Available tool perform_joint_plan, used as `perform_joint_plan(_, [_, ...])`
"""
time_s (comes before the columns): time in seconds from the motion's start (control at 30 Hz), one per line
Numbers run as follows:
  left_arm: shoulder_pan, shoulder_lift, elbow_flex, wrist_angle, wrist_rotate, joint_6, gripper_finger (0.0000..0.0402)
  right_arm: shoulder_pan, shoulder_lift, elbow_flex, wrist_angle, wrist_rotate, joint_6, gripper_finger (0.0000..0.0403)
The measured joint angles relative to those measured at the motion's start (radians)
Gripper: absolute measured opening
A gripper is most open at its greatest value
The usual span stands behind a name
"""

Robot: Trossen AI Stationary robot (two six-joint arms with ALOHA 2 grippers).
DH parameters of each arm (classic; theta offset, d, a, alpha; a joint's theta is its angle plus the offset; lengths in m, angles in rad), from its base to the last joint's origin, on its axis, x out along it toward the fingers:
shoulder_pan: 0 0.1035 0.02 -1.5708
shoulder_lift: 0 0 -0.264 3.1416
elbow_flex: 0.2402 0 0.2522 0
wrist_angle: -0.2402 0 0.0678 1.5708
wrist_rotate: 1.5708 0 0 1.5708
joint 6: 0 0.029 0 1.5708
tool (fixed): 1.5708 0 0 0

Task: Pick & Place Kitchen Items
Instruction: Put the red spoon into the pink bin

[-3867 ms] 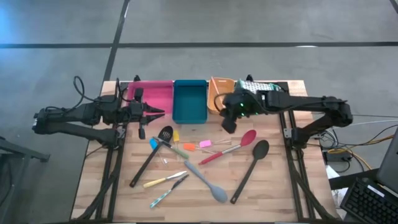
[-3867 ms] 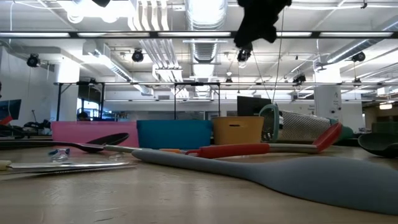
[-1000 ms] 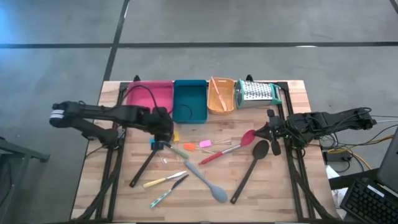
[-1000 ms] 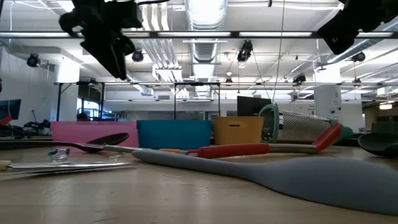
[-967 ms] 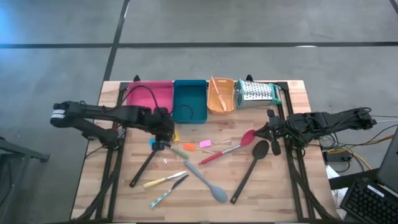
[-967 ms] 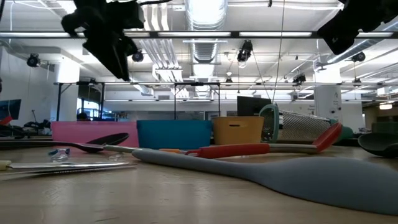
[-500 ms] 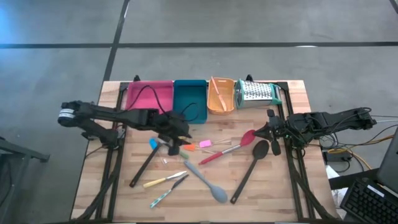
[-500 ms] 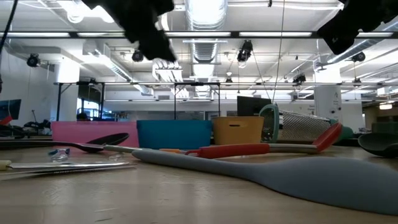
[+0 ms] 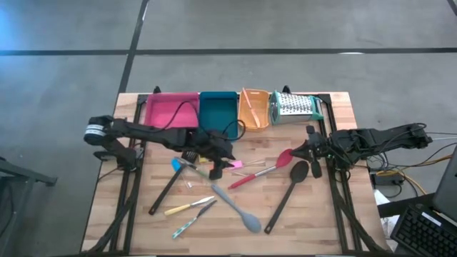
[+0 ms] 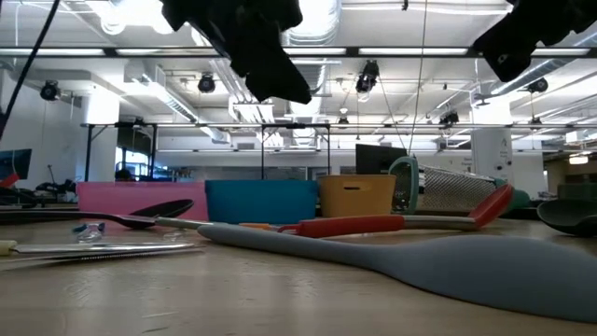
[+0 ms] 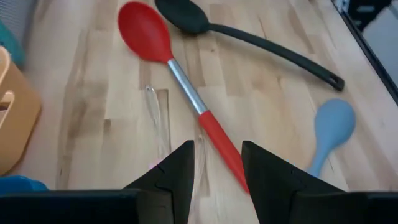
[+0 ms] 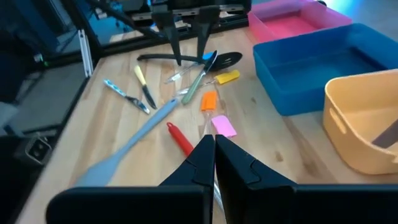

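Loose kitchen items lie flat on the wooden table: a red-headed spatula (image 9: 263, 170) (image 11: 177, 81), a long black spoon (image 9: 288, 194) (image 11: 242, 36), a black slotted spoon (image 9: 171, 181), a grey spoon (image 9: 235, 207) (image 11: 329, 129), and small tools with pink and orange heads (image 9: 235, 165). My left gripper (image 9: 222, 168) (image 11: 217, 167) hangs open above the middle of the table, slanting down toward the red spatula, with nothing between its fingers. My right gripper (image 9: 309, 153) (image 12: 214, 158) waits shut at the table's right side, above the black spoon's bowl.
Pink (image 9: 173, 112), teal (image 9: 218, 116) and orange (image 9: 254, 111) trays stand in a row along the far edge, with a metal grater (image 9: 295, 106) at their right. Two thin knives (image 9: 189, 213) lie near the front left. Bare wood shows at the near right corner.
My left gripper has travelled toward the table's right edge, from over the slotted spoon's head to over the small tools in the middle. It has tipped down from nearly level to a steeper slant and has opened wider. No item has moved.
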Motion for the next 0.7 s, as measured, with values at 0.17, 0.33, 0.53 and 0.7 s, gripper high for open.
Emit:
perform_joint_plan(0.17, [-0.004,-0.083,-0.033,0.022,-0.017,0.027,0.0138,-0.003,0.065,0.000,0.065,-0.001,-0.022,0.0008])
perform_joint_plan(0.33, [-0.003,-0.146,-0.065,0.024,-0.090,0.027,0.0138,-0.003,0.196,0.000,0.114,-0.001,-0.069,0.0008])
perform_joint_plan(0.53, [-0.003,-0.194,-0.107,0.023,-0.131,0.030,0.0138,-0.003,0.379,0.012,0.129,-0.001,-0.087,0.0009])
perform_joint_plan(0.7, [-0.002,-0.223,-0.124,-0.003,-0.141,0.030,0.0138,-0.003,0.508,0.033,0.128,-0.002,-0.080,0.0012])
